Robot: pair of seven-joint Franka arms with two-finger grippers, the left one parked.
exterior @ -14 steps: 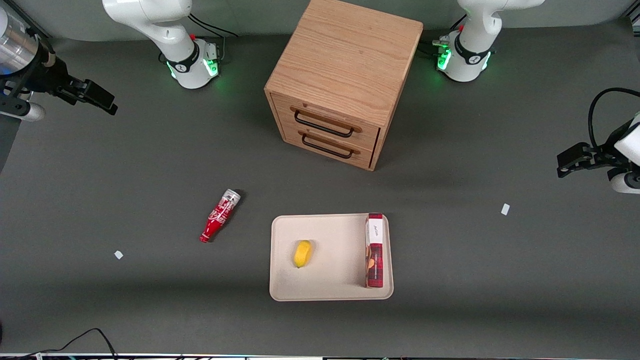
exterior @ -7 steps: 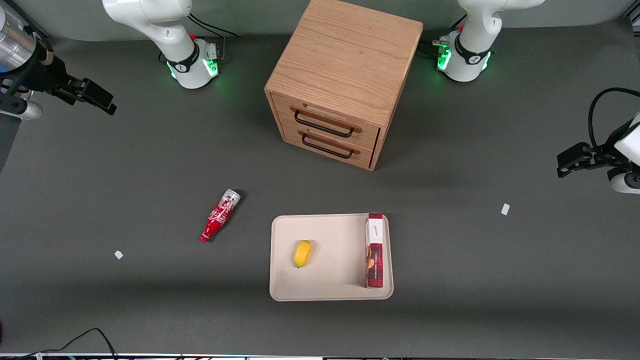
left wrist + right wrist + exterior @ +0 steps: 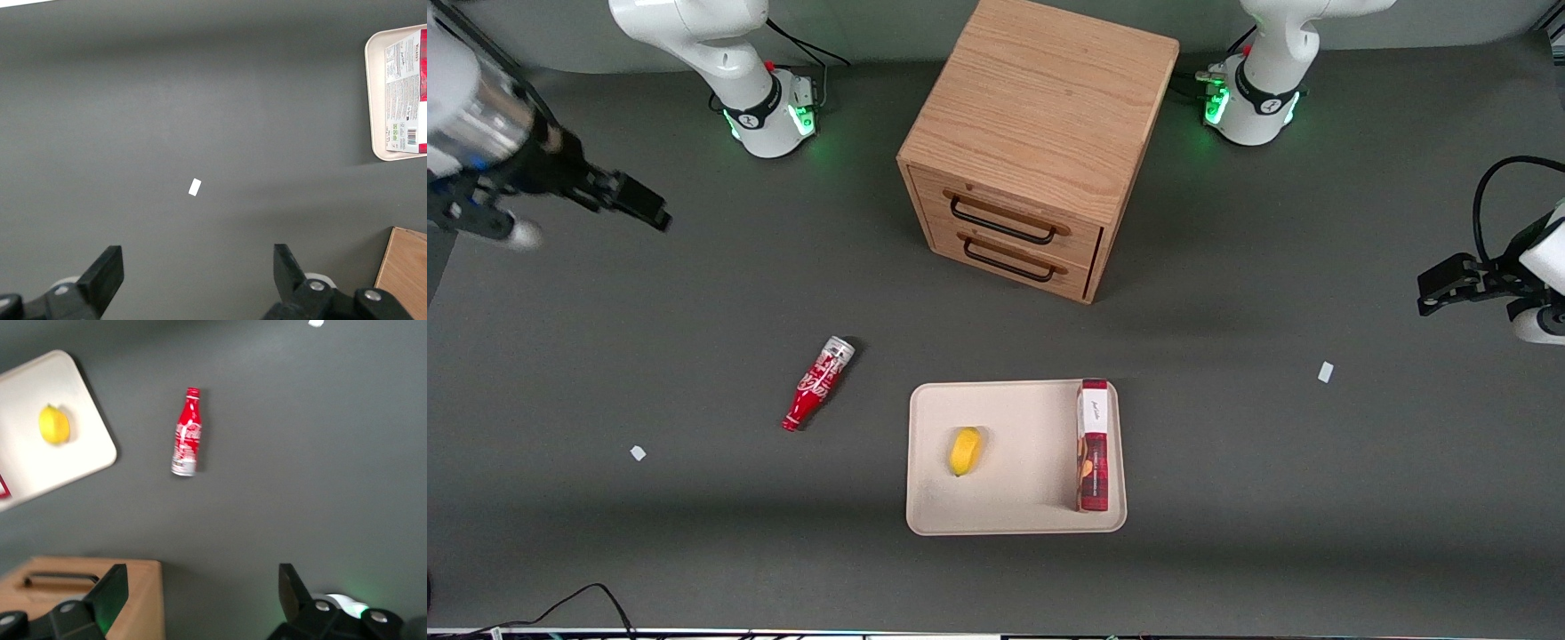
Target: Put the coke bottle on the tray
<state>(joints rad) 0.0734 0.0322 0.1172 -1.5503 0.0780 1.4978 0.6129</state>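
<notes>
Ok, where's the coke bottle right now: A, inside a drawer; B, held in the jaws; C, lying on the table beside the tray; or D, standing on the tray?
C: the coke bottle lies on its side on the table, apart from the tray, while the gripper hangs open far above it toward the working arm's end.

Glossy coke bottle (image 3: 817, 384), matt tray (image 3: 934, 507), wood-grain cabinet (image 3: 1040, 116)

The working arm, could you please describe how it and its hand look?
The working arm has glossy white rounded shells, a black band and green-lit base, with black cables trailing there. Its wrist is silvery metal; the hand is black with two blocky fingers.
</notes>
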